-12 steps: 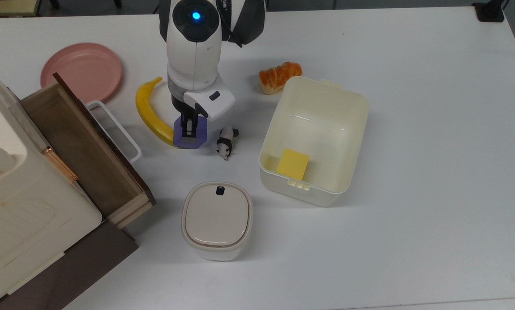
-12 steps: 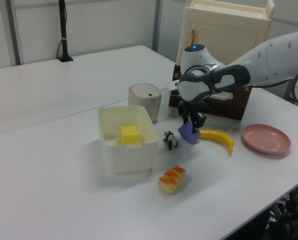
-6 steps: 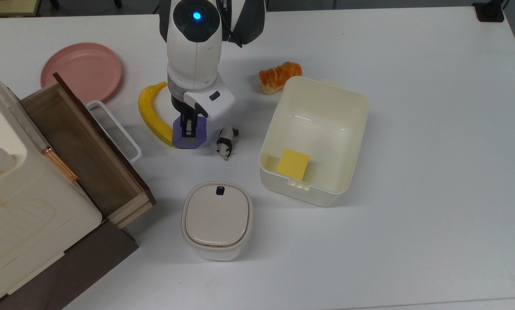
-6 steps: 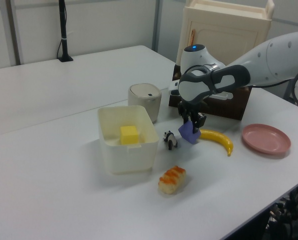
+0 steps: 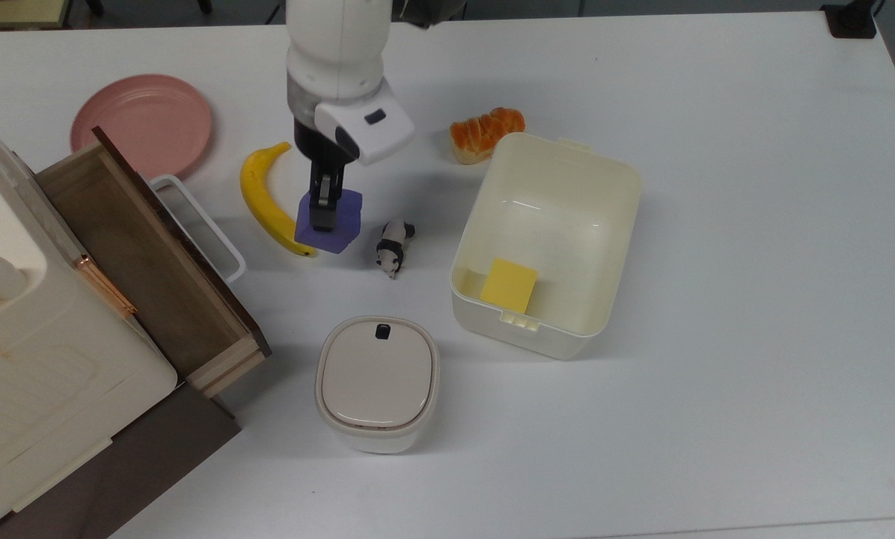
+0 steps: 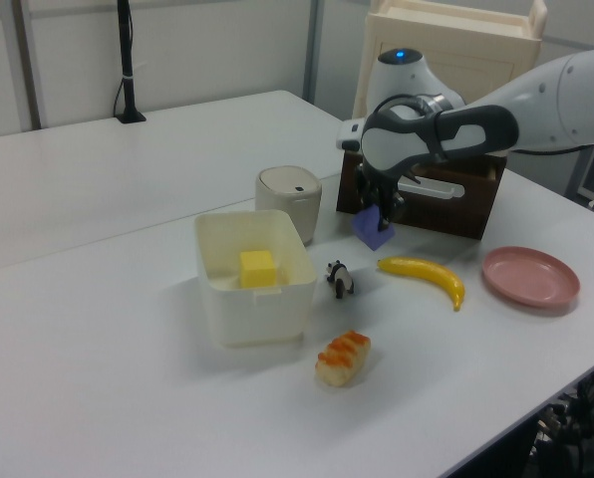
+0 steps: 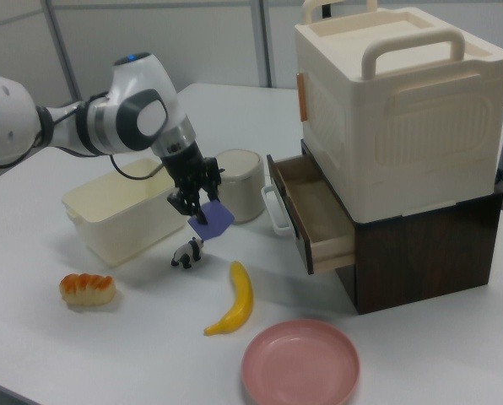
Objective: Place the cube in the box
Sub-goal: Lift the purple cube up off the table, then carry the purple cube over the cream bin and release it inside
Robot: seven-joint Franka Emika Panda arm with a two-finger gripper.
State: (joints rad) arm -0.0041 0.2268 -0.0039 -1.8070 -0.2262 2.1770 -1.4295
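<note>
We see that the cube (image 5: 329, 222) has left the bench (image 5: 717, 374): a second ago it sat low beside the banana (image 5: 263, 196), and now it hangs in the air, clamped between the fingers of the gripper (image 5: 323, 212). In the left view it sits in the upper middle of the frame, well above the banana (image 6: 425, 273) and in front of the open wooden drawer (image 6: 432, 194); in the right view it hangs tilted, one corner down, above the toy panda (image 7: 185, 251).

The banana also looks slightly shifted in the top view (its stem end now sits a little lower and further right than before), which we judge to be a nudge from the cube as it came away.

For the task, this means the pick-up is done and the carry is what remains. The box (image 5: 616, 224) stands well apart from the cube, toward the right of centre in the top view, open at the top, with a yellow block (image 5: 509, 285) already lying in its near corner. We judge the lift high enough to clear the panda (image 5: 393, 246), though the box wall is tall, so height should be kept while crossing over. The tilted hold suggests the cube could swing or slip if moved sharply.
</note>
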